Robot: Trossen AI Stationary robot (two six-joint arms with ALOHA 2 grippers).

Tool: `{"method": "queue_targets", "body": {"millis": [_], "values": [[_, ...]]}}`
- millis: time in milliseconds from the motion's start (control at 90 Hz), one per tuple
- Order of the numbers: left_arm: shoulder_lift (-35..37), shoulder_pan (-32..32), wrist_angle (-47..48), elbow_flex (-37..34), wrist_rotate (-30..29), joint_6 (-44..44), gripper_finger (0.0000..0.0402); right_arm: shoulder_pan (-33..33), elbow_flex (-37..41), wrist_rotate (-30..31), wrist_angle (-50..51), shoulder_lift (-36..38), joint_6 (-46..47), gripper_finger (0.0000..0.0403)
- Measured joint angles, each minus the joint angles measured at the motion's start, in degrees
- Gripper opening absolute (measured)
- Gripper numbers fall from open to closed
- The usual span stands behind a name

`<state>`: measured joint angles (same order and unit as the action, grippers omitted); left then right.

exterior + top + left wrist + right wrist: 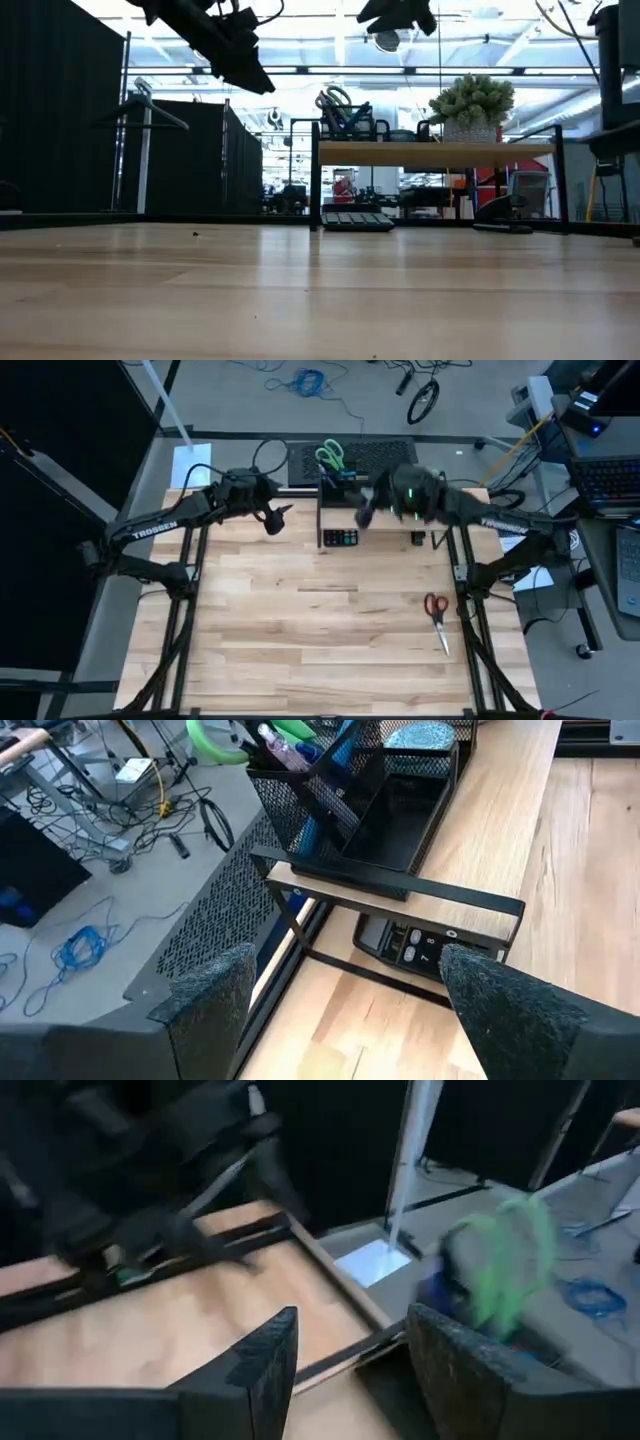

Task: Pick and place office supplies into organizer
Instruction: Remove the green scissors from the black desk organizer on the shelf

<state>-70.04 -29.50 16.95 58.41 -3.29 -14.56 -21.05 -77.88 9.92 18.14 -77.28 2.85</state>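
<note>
Both arms reach toward the frame's upper middle; the left gripper [281,517] and right gripper [364,512] hang raised, fingers parted.

Only real readable text is the white "TROSSEN" lettering on both arms in the high view. The right arm [500,520] has white lettering in the same spot too, and it reads the same. The calculator [425,946] under the shelf riser [400,890] shows small white marks on its keys in the left wrist view, too tiny to read. Nothing else legible.
</note>
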Motion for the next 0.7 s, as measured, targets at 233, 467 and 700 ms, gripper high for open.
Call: {"method": "queue_targets", "body": {"millis": [233, 467, 700], "values": [[0.00, 0.00, 0.39, 0.00, -0.02, -1.03, 0.0309, -13.54, -7.02, -12.29, -0.34, -9.22, -4.06, 0.0171], [0.00, 0.00, 2.60, 0.00, -0.11, -2.80, 0.0309, -19.96, -14.36, -19.44, 0.18, -19.55, -4.64, 0.0171], [0.00, 0.00, 2.46, 0.00, -0.20, -2.80, 0.0309, -21.42, -18.61, -26.29, -0.77, -24.33, -6.89, 0.0171]]}}
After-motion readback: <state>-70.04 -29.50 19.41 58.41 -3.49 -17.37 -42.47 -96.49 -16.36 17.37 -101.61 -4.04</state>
